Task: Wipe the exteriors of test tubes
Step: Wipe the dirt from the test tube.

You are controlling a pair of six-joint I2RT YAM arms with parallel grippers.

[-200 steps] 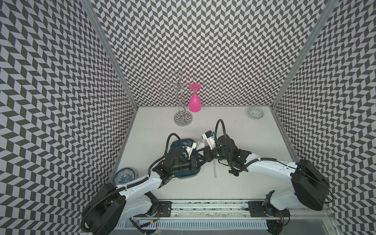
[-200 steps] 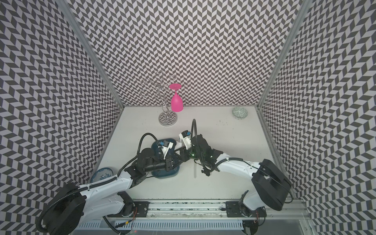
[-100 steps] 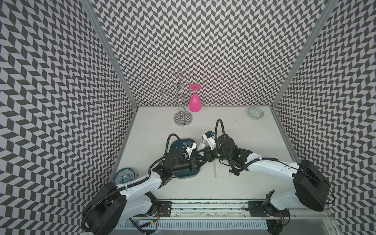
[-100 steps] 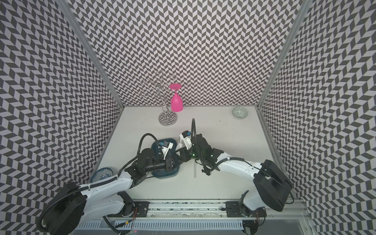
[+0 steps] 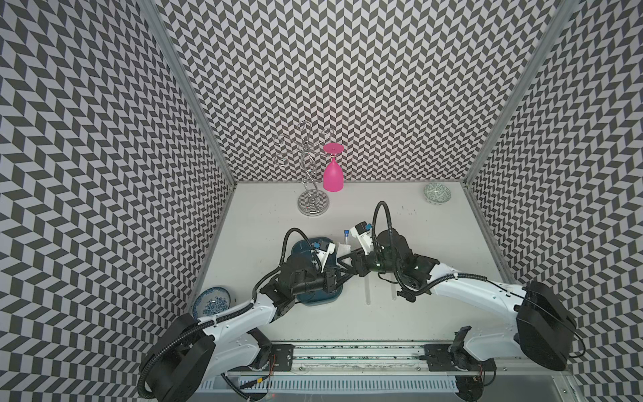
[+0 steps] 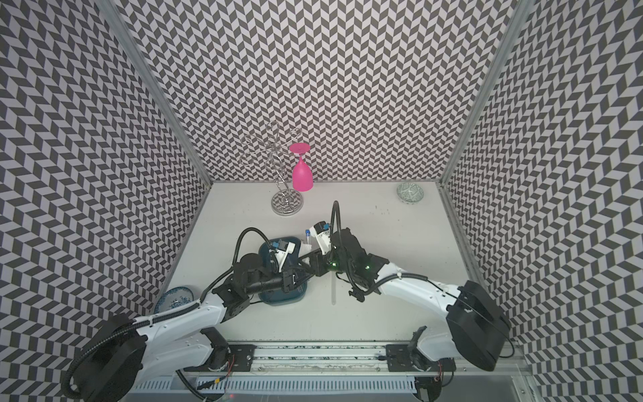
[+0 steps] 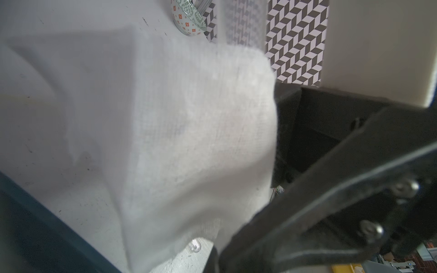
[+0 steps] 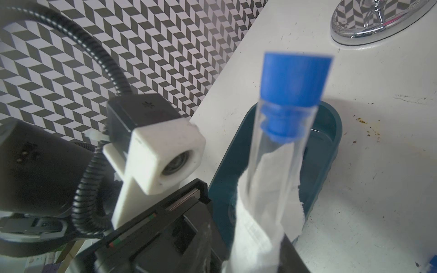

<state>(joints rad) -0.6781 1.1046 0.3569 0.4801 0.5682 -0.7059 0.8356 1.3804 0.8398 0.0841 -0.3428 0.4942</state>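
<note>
A clear test tube (image 8: 283, 141) with a blue cap stands tilted above the teal tray (image 5: 315, 299), cap up, in both top views (image 5: 346, 237) (image 6: 307, 236). White tissue (image 8: 250, 231) wraps its lower half. My right gripper (image 5: 346, 260) is shut on the tube through the tissue. My left gripper (image 5: 342, 273) meets it from the left, shut on the tissue (image 7: 189, 118), which fills the left wrist view. A round tube end (image 7: 195, 244) peeks out under the cloth. Two more test tubes (image 5: 367, 294) (image 5: 393, 290) lie on the table under the right arm.
A chrome wire rack (image 5: 313, 203) holds an upside-down pink glass (image 5: 333, 175) at the back. A patterned bowl (image 5: 437, 194) sits at the back right, and a blue-and-white dish (image 5: 212, 301) at the front left by the wall.
Both arms stay nearly where they were. The tube and tissue between the grippers have shifted only slightly.
</note>
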